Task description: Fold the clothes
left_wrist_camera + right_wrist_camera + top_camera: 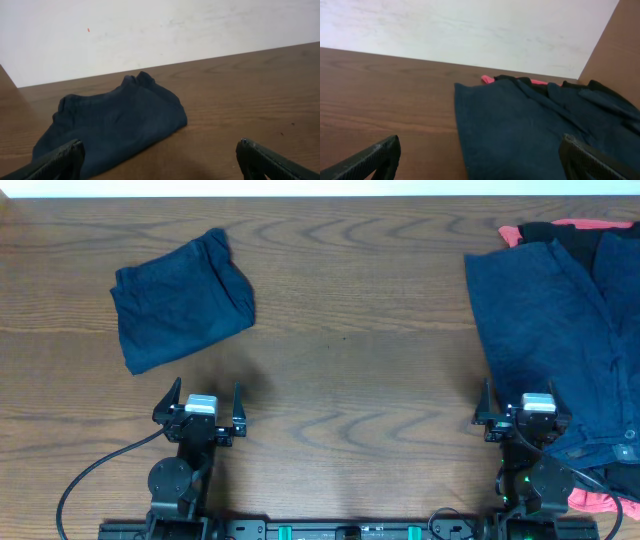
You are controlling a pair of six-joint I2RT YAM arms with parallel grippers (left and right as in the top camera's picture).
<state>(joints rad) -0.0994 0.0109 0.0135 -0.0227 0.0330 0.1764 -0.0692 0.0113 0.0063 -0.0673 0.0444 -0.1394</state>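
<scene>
Navy cloth, one folded garment (180, 305), one unfolded heap (560, 330), left pincer (205, 395), right pincer (521, 397), both gaping empty.

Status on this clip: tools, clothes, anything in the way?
Left tool open, empty. Right tool open, empty. Folded navy garment at left; unfolded pile at right. No obstruction seen.

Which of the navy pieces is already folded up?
The small navy bundle lying alone ahead of the left gripper. It is a compact folded packet; the other navy garments lie spread out, overlapping, on the right.
</scene>
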